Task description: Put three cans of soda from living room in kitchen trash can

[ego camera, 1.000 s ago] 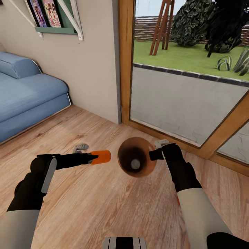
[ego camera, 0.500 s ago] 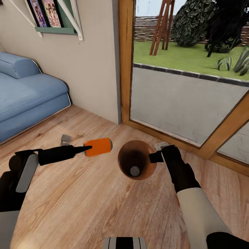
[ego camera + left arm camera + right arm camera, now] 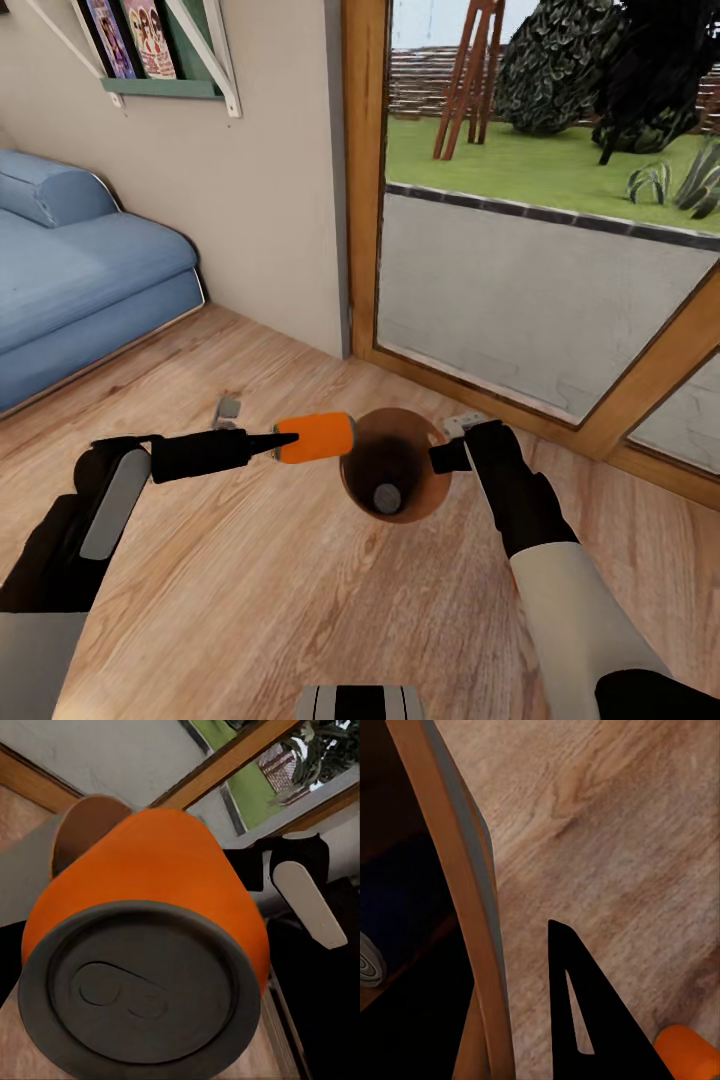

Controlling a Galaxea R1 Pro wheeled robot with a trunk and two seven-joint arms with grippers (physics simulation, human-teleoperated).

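My left gripper [image 3: 288,441] is shut on an orange can of soda [image 3: 316,437], held lying sideways with its far end at the rim of the tash can [image 3: 432,495]. The left wrist view has that can's grey top [image 3: 139,994] close up, with the bin's tan inside [image 3: 86,825] behind it. My right gripper [image 3: 447,455] is shut on the bin's rim and holds it above the wood floor. Deep in the bin lies another can with a pale top [image 3: 387,496]. In the right wrist view a black finger [image 3: 577,1020] lies outside the bin wall [image 3: 457,892], with a dark blue can [image 3: 390,900] inside.
This is the living room: a blue sofa [image 3: 80,270] at the left, a pale wall [image 3: 250,190] ahead and wooden-framed glass garden doors [image 3: 520,290] at the right. Open wood floor [image 3: 300,600] lies in front of me.
My left arm has carried the orange can to the right, up to the bin's rim. The right gripper and the bin have hardly moved.
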